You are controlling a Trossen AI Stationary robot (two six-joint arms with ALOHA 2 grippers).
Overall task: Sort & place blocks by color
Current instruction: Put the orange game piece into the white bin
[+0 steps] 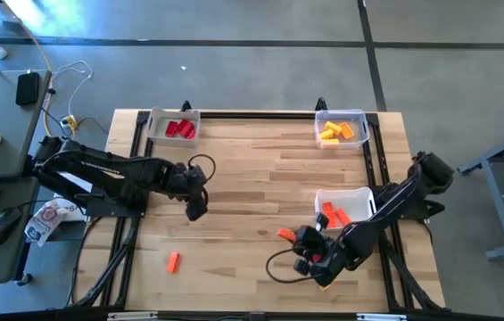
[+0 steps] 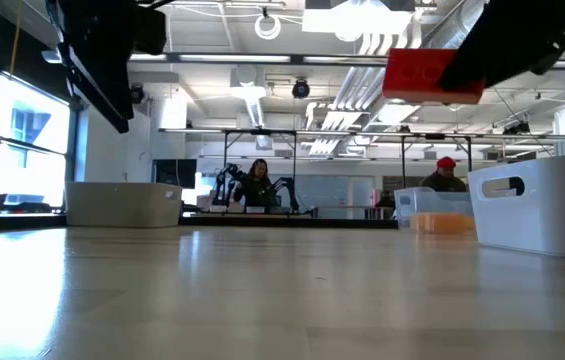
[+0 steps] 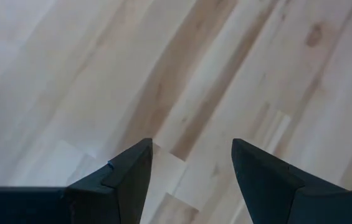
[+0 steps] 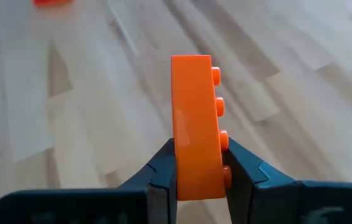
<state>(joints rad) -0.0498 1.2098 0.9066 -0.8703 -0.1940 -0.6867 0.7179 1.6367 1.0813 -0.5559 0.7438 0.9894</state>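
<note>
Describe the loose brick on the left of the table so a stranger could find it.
Start at the wooden table, on its near-left part in front of the left claw. An orange brick lies there, the only one on that side; the rest sit in bins, in the right claw or under it.

Orange block (image 4: 194, 124) held on edge; another (image 1: 173, 260) lies loose.

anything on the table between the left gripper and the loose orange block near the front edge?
No. In the high view, only bare wood lies between the left gripper and the loose orange block.
</note>
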